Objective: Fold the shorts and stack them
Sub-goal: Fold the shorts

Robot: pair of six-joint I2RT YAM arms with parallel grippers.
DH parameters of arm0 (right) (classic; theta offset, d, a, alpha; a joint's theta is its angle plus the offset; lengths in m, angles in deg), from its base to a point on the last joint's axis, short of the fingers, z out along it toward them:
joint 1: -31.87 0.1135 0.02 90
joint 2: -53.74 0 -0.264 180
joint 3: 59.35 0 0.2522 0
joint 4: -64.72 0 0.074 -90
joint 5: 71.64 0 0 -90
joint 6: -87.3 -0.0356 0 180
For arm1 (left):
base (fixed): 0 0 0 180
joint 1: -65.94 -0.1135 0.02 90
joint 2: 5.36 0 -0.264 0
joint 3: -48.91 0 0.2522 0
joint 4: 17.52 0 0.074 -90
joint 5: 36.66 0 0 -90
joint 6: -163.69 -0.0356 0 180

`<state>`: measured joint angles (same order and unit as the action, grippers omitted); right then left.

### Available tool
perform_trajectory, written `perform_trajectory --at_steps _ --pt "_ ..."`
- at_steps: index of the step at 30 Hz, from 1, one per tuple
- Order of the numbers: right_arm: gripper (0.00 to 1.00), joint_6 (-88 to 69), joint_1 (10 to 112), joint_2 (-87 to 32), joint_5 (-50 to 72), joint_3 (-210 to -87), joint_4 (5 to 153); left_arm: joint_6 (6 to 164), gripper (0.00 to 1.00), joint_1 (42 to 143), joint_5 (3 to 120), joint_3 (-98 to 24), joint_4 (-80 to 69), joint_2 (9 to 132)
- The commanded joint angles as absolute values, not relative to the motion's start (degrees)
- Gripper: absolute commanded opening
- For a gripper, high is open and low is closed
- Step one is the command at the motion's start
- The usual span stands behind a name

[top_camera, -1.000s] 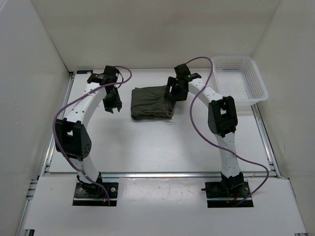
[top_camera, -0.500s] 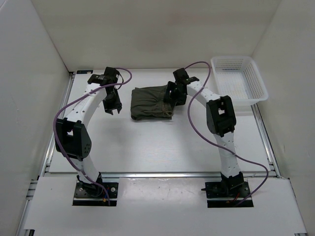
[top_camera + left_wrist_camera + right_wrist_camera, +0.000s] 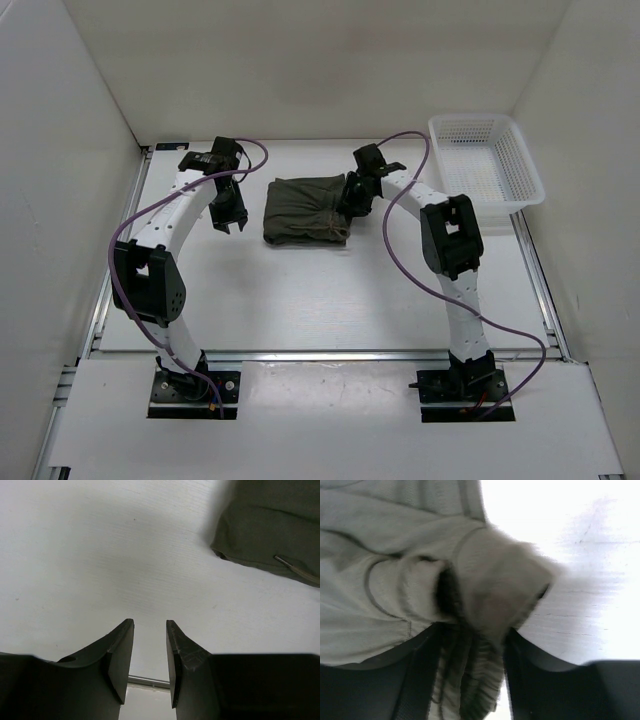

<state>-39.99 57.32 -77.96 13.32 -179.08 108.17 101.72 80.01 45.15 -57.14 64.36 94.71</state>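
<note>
The dark olive-green shorts (image 3: 305, 210) lie folded into a rough rectangle at the back middle of the table. My right gripper (image 3: 351, 199) is at their right edge. In the right wrist view the gathered waistband fabric (image 3: 480, 675) fills the gap between my right gripper's (image 3: 472, 680) jaws, which are closing on it, and the cloth bunches up ahead. My left gripper (image 3: 228, 222) hangs left of the shorts, apart from them. In the left wrist view it (image 3: 150, 630) has a narrow empty gap, and a corner of the shorts (image 3: 270, 525) shows at the upper right.
A white plastic basket (image 3: 531, 165) stands at the back right corner. White walls close in the table (image 3: 300, 300) on the left, back and right. A metal rail (image 3: 320, 355) runs along the near edge.
My right gripper has moved down onto the shorts' right edge. The shorts have shifted slightly left. The left arm has not moved.
</note>
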Motion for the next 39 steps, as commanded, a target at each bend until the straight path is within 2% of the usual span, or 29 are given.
perform_trajectory --at_steps 1,2,3,5,6,7,14,21,29,33,34,35,38,39 --pt "0.47 -42.33 57.44 -79.77 8.61 -176.47 104.94 101.72 0.44 80.27 43.67 -56.44 64.01 92.29" --pt "0.42 -42.33 57.44 -79.77 9.30 -176.47 104.93 101.72 0.44 80.27 43.67 -56.43 64.01 92.29" --pt "0.30 -42.33 57.44 -78.99 9.83 -176.47 104.93 101.72 0.44 80.27 43.67 -56.43 64.01 92.29" --pt "0.16 -40.85 57.44 -77.32 11.76 -176.47 104.93 101.72 0.44 80.27 43.67 -56.43 64.01 92.29" --pt "0.04 -40.32 57.44 -76.79 12.47 -176.47 105.54 101.72 0.44 80.27 43.67 -56.43 64.01 92.29" --pt "0.00 -40.31 57.44 -75.74 13.17 -176.47 106.51 101.72 0.44 80.27 43.67 -56.43 64.01 92.29" --pt "0.00 -35.30 60.25 -72.30 15.37 -182.35 109.50 101.72 0.44 80.27 44.20 -56.43 63.48 92.29" --pt "0.00 -32.40 61.92 -71.24 10.55 -192.09 110.73 101.72 0.44 80.27 43.67 -56.96 64.01 92.29" --pt "0.00 -32.93 61.92 -79.84 12.03 -198.43 111.79 101.72 0.44 80.27 43.67 -57.49 64.01 92.29" --pt "0.00 -34.34 58.77 -84.95 11.87 -200.28 112.40 101.72 0.44 80.27 44.20 -57.49 64.01 92.29" --pt "0.04 -34.34 58.24 -84.95 11.25 -200.29 112.40 101.72 0.44 80.27 44.20 -57.49 64.01 92.29" --pt "0.15 -34.34 58.23 -84.08 11.24 -200.29 112.40 101.72 0.44 80.27 44.72 -57.49 64.01 92.29" --pt "0.33 -33.38 57.53 -79.88 12.64 -197.57 112.40 101.72 0.44 80.79 45.25 -57.49 63.48 93.34" --pt "0.47 -32.50 57.53 -78.73 12.65 -196.78 112.40 101.72 0.44 80.79 45.77 -57.49 63.48 93.34"
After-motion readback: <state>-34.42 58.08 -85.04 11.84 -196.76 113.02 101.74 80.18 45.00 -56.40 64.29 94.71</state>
